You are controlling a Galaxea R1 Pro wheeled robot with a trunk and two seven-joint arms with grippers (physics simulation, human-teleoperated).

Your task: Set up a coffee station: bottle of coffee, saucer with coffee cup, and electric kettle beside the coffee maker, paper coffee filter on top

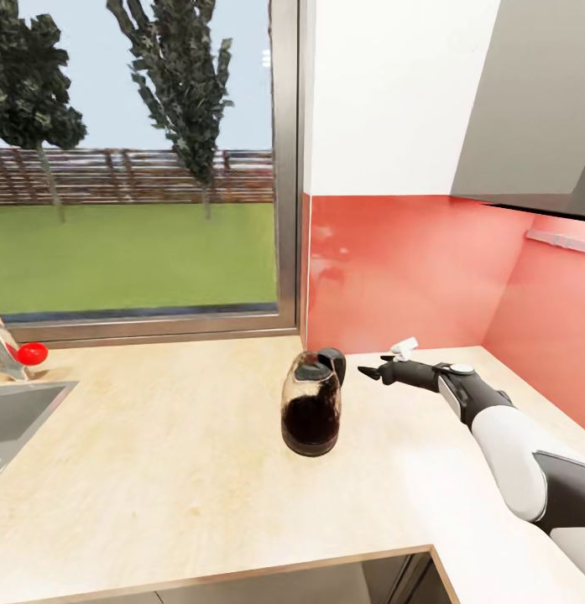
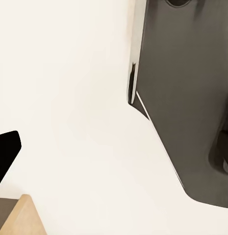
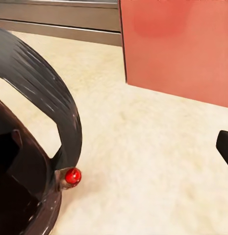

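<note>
Big window (image 1: 133, 159) looks out on lawn, trees and a fence; coral-red backsplash (image 1: 401, 268) under white wall, sink (image 1: 15, 419) at left.

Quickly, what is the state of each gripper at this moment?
Left gripper: cannot be told, one dark finger visible.
Right gripper: open, holding nothing, beside the black handle of the rounded clear-glass electric kettle.
</note>
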